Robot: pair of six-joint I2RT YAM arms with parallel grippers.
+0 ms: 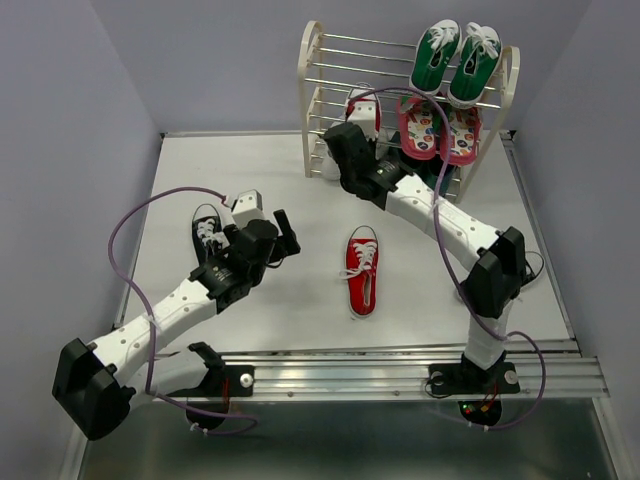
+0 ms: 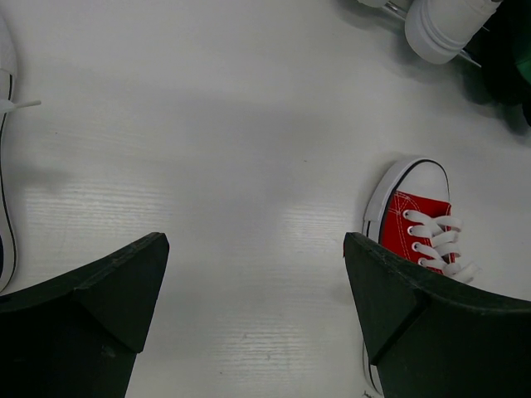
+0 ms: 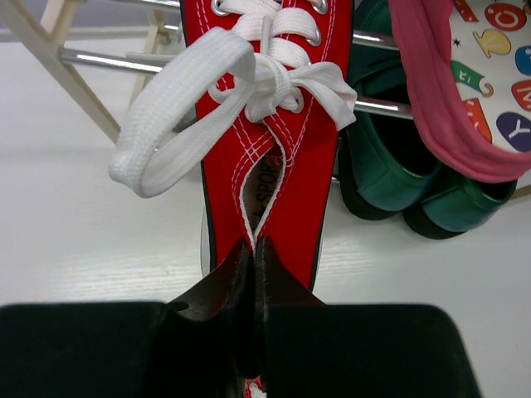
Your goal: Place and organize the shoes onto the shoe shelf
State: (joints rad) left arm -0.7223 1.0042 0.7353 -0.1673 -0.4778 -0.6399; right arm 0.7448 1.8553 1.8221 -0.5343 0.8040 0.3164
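The shoe shelf [image 1: 312,90] stands at the back of the table. My right gripper [image 3: 253,245] is shut on the heel opening of a red sneaker [image 3: 265,124]. The sneaker's toe points in over the shelf's low silver rods [image 3: 99,60]. In the top view this gripper [image 1: 350,162] is at the shelf's lower left. A second red sneaker [image 1: 363,270] lies mid-table and shows in the left wrist view [image 2: 415,225]. My left gripper [image 1: 286,240] is open and empty above bare table [image 2: 257,274]. A black sneaker [image 1: 206,230] lies beside the left arm. White sneakers [image 1: 362,108] sit in the shelf's left half.
Bright green sneakers [image 1: 455,60] sit on the top tier and a pink patterned pair [image 1: 440,130] below them. Dark green shoes [image 3: 390,157] sit low in the shelf's right half. A white toe [image 2: 448,25] sticks out at the shelf's foot. Grey walls enclose the table.
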